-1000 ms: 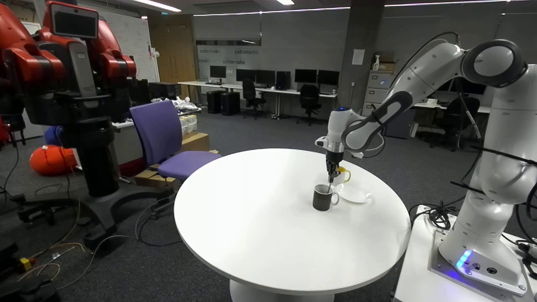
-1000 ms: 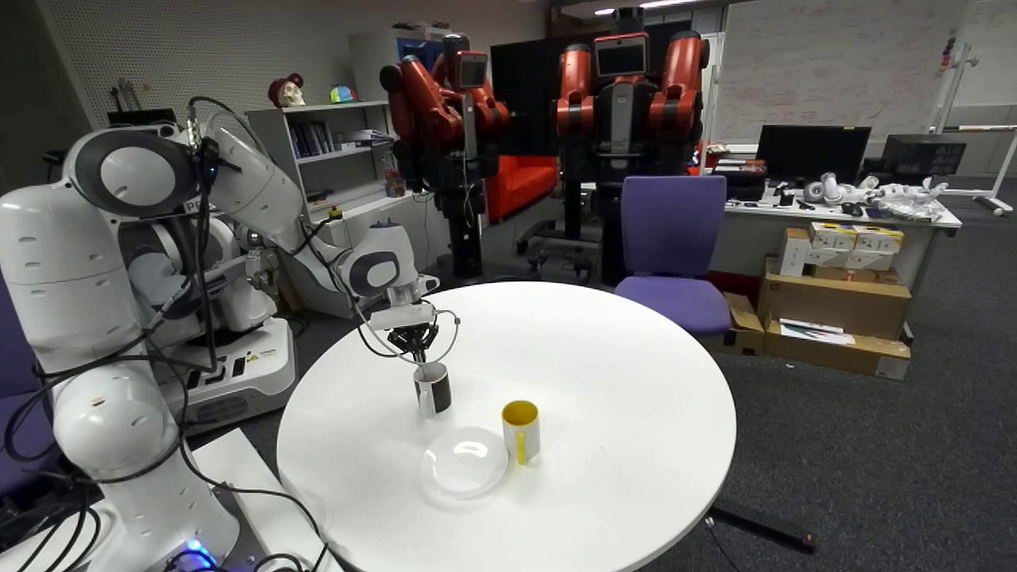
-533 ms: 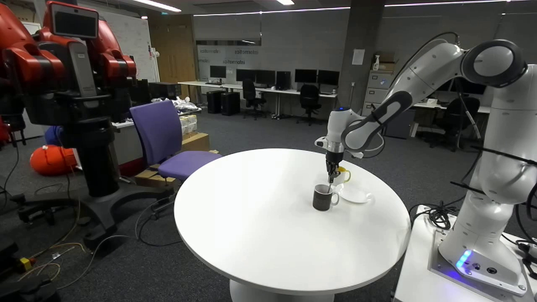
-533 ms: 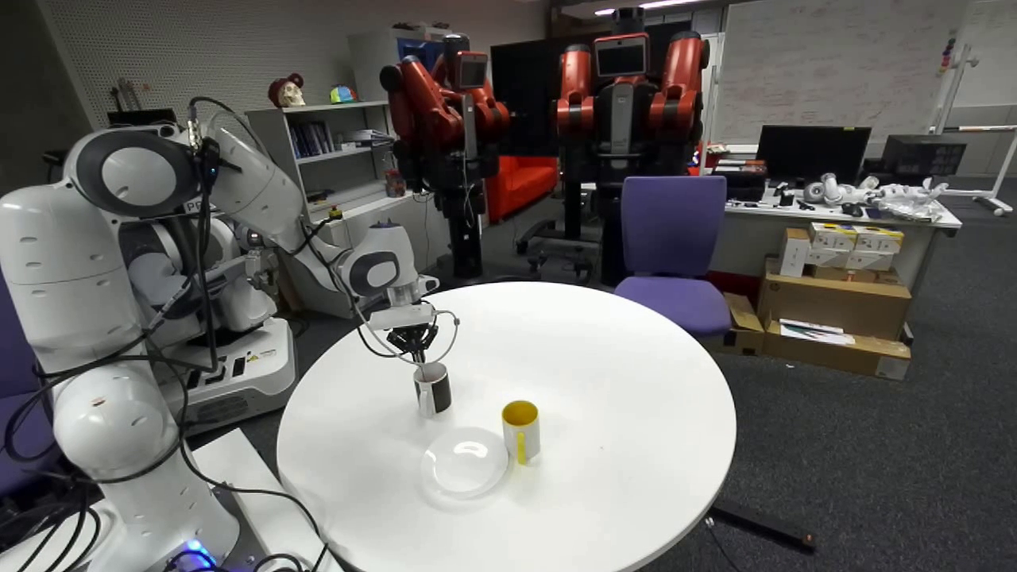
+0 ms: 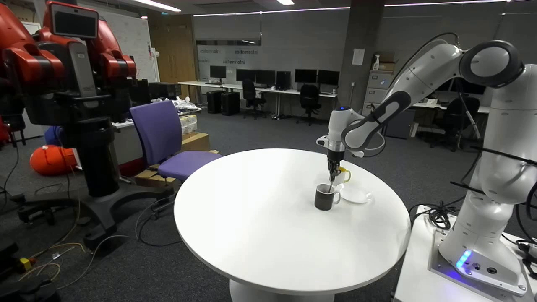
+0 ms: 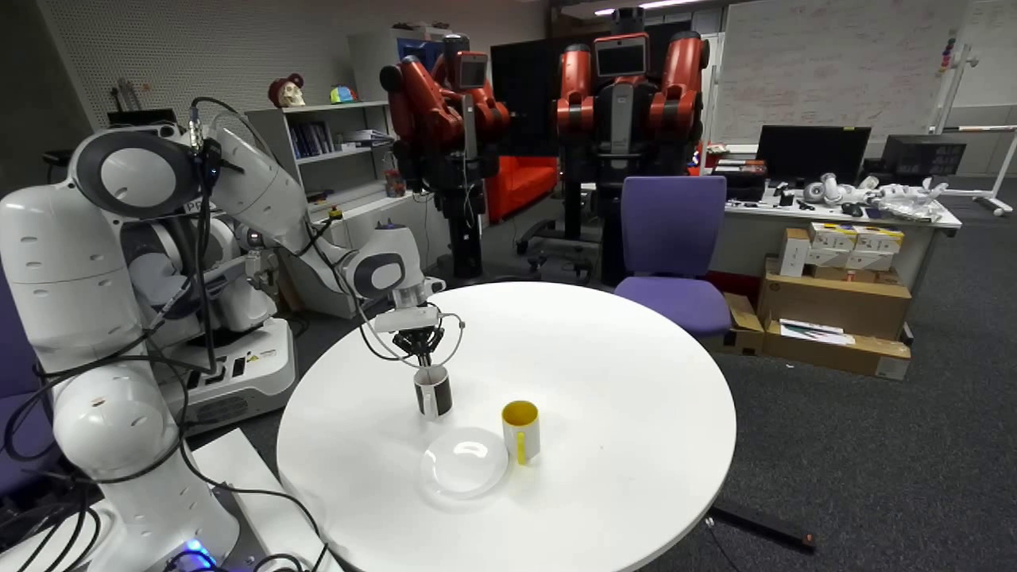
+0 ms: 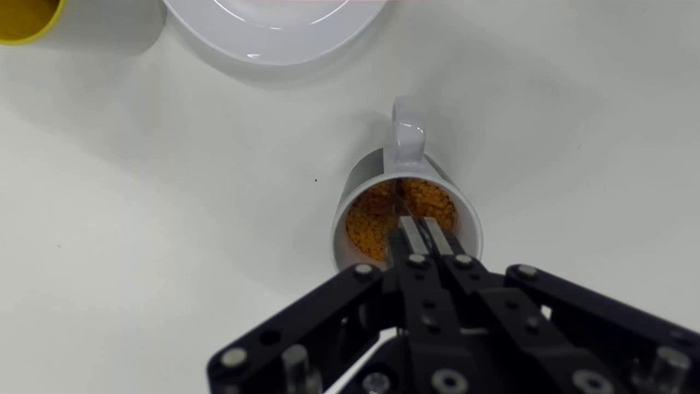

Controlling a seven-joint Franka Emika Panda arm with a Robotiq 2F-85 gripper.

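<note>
Pincer (image 7: 419,221), one, yours: pointed downward, its fingers (image 7: 414,236) drawn together on a slim utensil (image 5: 330,187), probably a spoon.

Utensil, one: long axis steep, with a slight lean, running from your fingers down into the dark mug (image 5: 323,201). Lower end among orange-brown grains (image 7: 365,227); shape of the tip cannot be made out.

Dark mug, one, white-lined: upright on the worktop (image 5: 260,226), directly beneath your pincer. Chief relation to note: you have the fingers just above it and, seen from the wrist, over its opening, so that the utensil drops inside the wall rather than beside it; its steep axis runs close to the mug's own upright one. White handle (image 7: 409,131): turned outward from under your pincer, to the side where the plate (image 6: 457,477) lies.

Plate, one, white, round: flat on the worktop, near your pincer, just past the handle.

Yellow-lined mug (image 6: 526,433), one, white outside: upright on the same worktop, farther from your pincer than the dark mug, just beside the plate; whether these two touch, you cannot tell.
</note>
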